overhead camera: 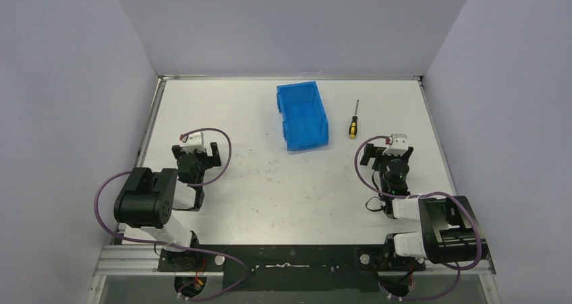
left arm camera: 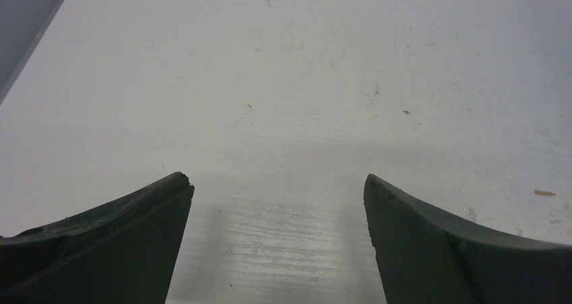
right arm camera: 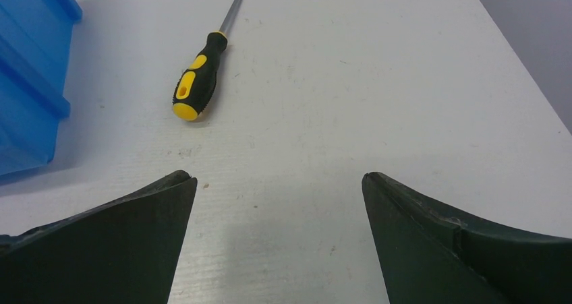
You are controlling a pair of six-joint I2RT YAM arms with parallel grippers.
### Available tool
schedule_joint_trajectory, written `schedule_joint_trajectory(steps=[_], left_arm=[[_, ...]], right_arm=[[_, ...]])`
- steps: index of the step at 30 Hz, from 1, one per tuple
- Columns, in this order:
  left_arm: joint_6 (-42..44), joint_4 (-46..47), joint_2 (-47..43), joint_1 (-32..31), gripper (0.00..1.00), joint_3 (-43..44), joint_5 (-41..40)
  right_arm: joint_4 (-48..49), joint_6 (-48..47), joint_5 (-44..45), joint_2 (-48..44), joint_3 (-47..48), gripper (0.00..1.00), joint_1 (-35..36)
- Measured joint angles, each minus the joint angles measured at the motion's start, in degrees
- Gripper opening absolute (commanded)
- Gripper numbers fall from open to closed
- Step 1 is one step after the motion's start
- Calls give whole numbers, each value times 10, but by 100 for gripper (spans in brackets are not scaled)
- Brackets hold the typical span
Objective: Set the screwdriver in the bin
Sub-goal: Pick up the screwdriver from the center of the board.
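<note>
The screwdriver (overhead camera: 353, 120) lies flat on the white table, yellow-and-black handle toward me and thin shaft pointing away; the right wrist view has the screwdriver (right arm camera: 200, 78) ahead and left of the fingers. Just left of it stands the blue bin (overhead camera: 301, 114), empty, with the bin (right arm camera: 30, 81) cut off at that view's left edge. My right gripper (overhead camera: 387, 154) is open and empty, a short way nearer than the handle; the right gripper (right arm camera: 278, 180) shows only bare table between its jaws. My left gripper (overhead camera: 197, 157) is open over bare table at the left, also empty (left arm camera: 276, 180).
Grey walls enclose the table (overhead camera: 270, 183) on the left, back and right. A metal rail runs along the table's left edge (overhead camera: 150, 125). Both arm bases and purple cables sit at the near edge.
</note>
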Motion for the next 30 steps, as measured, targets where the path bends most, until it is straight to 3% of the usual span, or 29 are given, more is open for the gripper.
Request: schedule_joint_trajectory(steps=[6, 10, 19, 30], left_arm=[[0, 0, 0, 0, 97, 0, 0], [0, 0, 0, 0, 97, 0, 0], [0, 0, 0, 0, 97, 0, 0], [0, 0, 0, 0, 97, 0, 0]], right_arm=[[-23, 0, 9, 1, 17, 100, 2], [-110, -3, 21, -27, 49, 100, 16], [-292, -22, 36, -150, 188, 100, 58], [-513, -2, 41, -154, 417, 100, 58]])
